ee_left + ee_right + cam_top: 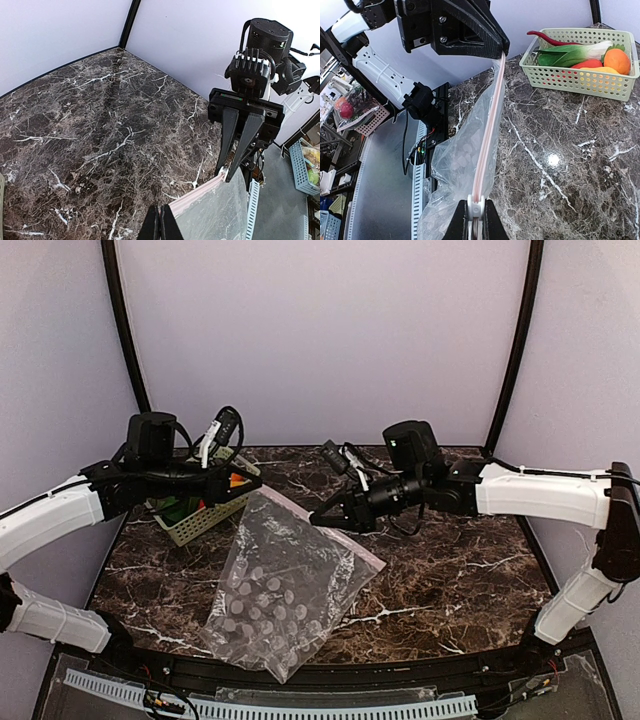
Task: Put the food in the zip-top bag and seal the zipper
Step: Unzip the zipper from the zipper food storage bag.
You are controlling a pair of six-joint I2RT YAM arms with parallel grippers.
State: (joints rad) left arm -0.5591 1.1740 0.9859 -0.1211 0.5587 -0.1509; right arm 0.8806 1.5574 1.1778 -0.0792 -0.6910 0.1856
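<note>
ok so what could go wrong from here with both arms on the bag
1. The left fingers pinch an end of the zipper and the right fingers pinch it partway along, while the food lies in the basket. Neither arm is free to load it.
2. The strip looks taut, so more pull might slip it from a pinch and drop the zip-top bag.
</note>
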